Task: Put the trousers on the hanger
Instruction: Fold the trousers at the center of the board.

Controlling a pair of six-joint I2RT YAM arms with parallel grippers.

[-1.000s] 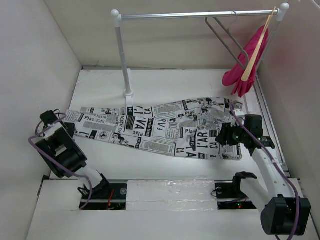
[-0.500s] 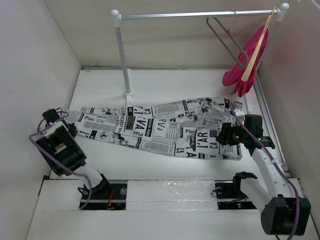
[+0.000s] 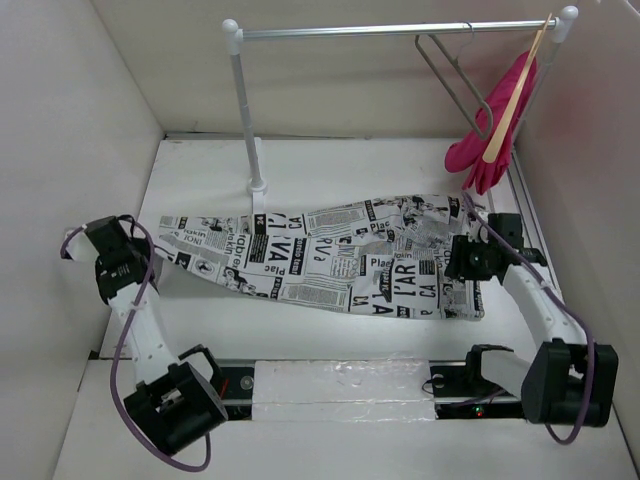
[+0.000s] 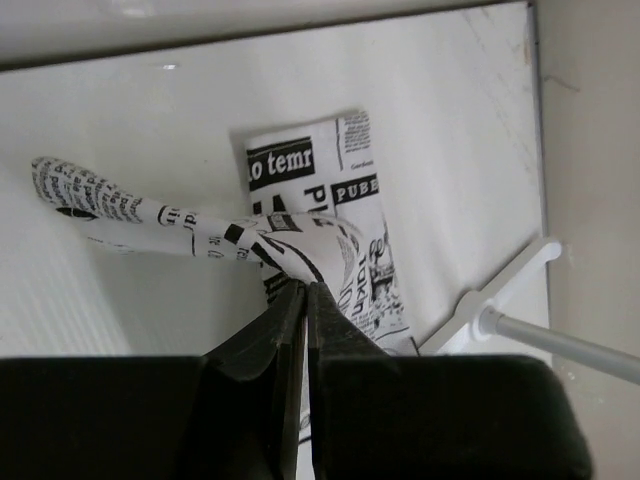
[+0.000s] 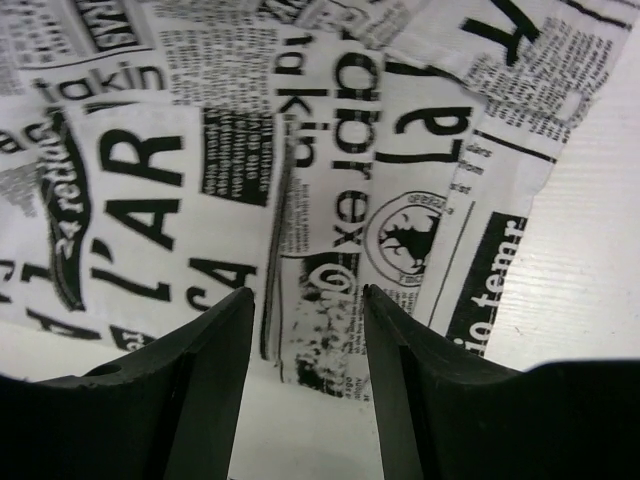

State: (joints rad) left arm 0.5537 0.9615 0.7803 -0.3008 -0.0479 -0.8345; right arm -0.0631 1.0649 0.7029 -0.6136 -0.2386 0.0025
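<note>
The trousers (image 3: 320, 255), white with black newsprint, lie mostly flat across the table, legs to the left and waist to the right. My left gripper (image 3: 150, 262) is at the leg end. In the left wrist view its jaws are shut, and the left gripper (image 4: 303, 287) pinches a bunched fold of the trousers (image 4: 345, 240). My right gripper (image 3: 458, 262) hovers over the waist end. In the right wrist view the right gripper (image 5: 308, 295) is open above the trousers (image 5: 300, 150), touching nothing. The grey wire hanger (image 3: 455, 80) hangs on the rail, far from both grippers.
A white clothes rack stands at the back, with a rail (image 3: 390, 30), a post (image 3: 245, 110) and a foot (image 3: 258, 185) near the trouser legs. A pink garment (image 3: 490, 145) hangs on a wooden hanger (image 3: 515, 95) at the rail's right end. White walls enclose the table.
My left gripper has shut on the cloth at the leg end, lifting the hem up off the table. The right gripper has shifted slightly and stays open.
</note>
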